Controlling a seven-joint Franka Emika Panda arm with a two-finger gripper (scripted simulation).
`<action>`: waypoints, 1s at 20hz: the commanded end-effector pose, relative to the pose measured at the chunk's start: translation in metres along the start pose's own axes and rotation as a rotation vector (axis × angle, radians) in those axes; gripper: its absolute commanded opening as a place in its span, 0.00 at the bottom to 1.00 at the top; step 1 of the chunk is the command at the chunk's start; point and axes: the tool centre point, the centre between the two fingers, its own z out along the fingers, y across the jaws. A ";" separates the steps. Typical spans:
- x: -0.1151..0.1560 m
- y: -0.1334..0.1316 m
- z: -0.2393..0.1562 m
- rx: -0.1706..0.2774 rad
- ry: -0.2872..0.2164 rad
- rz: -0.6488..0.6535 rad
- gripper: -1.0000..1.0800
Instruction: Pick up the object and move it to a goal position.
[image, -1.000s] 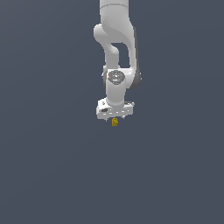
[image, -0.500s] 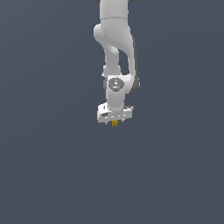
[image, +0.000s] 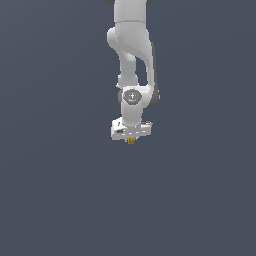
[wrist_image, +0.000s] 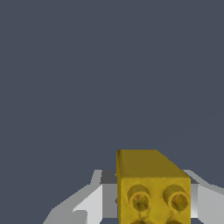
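Observation:
The object is a tiny yellow-gold blocky piece with round bumps (wrist_image: 153, 188). In the wrist view it sits between my grey-white fingers (wrist_image: 94, 199), which close on its sides. In the exterior view it shows as a small yellow speck (image: 131, 141) just under the white gripper (image: 131, 139), near the middle of the picture. The white arm hangs down from above and holds the piece over the dark grey ground. No goal marker shows in either view.
The plain dark grey floor (image: 60, 200) fills both views. Nothing else stands on it.
The arm over the yellow piece has shifted slightly downward in the exterior view. The fingers have closed on the piece.

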 end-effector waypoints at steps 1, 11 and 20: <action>0.000 0.000 0.000 0.000 0.000 0.000 0.00; 0.002 0.002 -0.022 0.000 0.000 0.000 0.00; 0.007 0.007 -0.088 0.000 0.001 -0.001 0.00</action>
